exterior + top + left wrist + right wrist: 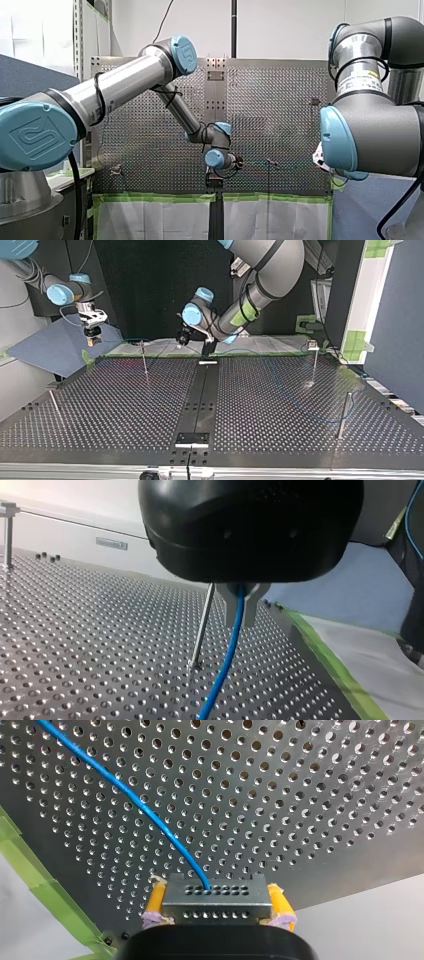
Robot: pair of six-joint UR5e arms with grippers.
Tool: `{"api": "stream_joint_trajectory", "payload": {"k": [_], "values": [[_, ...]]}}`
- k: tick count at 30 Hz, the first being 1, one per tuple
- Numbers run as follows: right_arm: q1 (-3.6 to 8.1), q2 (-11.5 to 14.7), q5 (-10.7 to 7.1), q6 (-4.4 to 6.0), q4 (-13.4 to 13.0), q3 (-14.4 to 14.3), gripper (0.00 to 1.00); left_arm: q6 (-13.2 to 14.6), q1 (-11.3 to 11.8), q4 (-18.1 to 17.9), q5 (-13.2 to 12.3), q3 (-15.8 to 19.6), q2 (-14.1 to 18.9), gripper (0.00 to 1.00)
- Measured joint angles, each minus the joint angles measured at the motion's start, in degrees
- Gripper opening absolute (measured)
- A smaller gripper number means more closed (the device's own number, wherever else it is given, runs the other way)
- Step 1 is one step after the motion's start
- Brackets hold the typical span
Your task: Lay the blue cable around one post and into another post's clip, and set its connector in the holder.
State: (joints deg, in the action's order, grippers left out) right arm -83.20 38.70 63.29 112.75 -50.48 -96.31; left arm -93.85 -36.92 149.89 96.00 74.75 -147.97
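My left gripper (240,611) is shut on the blue cable (222,675), which hangs from its fingers down to the perforated table. In the top view it (181,340) hovers over the table's far edge near the middle. A thin post (201,630) stands just beside it. My right gripper (216,904), with yellow pads (155,901), is shut on the metal connector (215,891). The cable (135,797) runs out of the connector across the plate. In the top view my right gripper (91,339) hangs beyond the table's far left corner.
Thin posts stand at the top view's far left (144,360), far right (314,365), near right (343,415) and near left (54,405). A black strip (200,400) runs down the table's middle, with a bracket (191,439) at its near end. Green tape (30,870) edges the plate.
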Motion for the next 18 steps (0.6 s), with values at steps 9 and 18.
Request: {"api": "stream_joint_trajectory", "payload": {"k": [9,18], "values": [[0.13,-0.01,0.0,0.31,-0.3,0.01,0.0,-3.41,0.17,-3.25,-0.97,0.8,-0.02,0.02],[0.16,-0.02,0.08,0.25,-0.09,0.01,0.0,-4.39,0.49,-3.13,-0.76,0.9,-0.05,0.02]]}}
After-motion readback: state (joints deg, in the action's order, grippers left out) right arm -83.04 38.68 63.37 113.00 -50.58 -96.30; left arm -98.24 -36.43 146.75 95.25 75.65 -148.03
